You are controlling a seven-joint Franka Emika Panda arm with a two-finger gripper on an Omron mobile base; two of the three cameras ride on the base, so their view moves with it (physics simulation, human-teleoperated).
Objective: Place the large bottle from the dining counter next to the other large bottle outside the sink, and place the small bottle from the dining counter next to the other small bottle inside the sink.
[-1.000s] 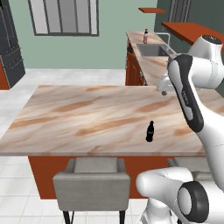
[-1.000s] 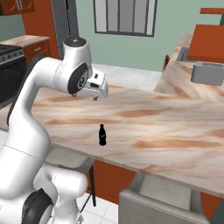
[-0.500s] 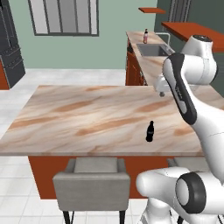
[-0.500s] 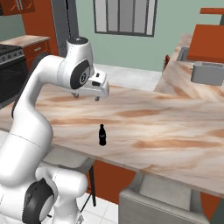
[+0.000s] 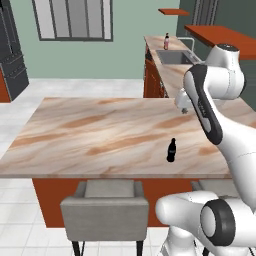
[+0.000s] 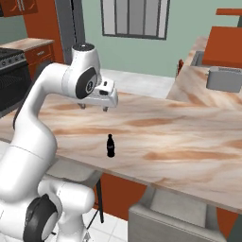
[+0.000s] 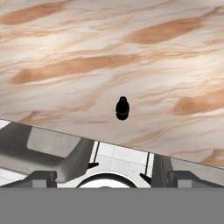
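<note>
Hovering wide open and empty, the end effector (image 6: 93, 107) overlooks the glossy, seemingly glass small bottle (image 6: 110, 145).

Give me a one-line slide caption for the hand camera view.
Looking down on the small black bottle standing upright on the marbled dining counter near its edge, grey stools below.

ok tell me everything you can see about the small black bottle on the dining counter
The small black bottle is short and all dark, glossy like glass, with a rounded body narrowing to a slim neck and cap. It stands upright on the marbled dining counter, near the edge on the stool side, with only the slab under it touching it. From above it looks like a dark oval. The gripper hangs above the counter, apart from the bottle.
</note>
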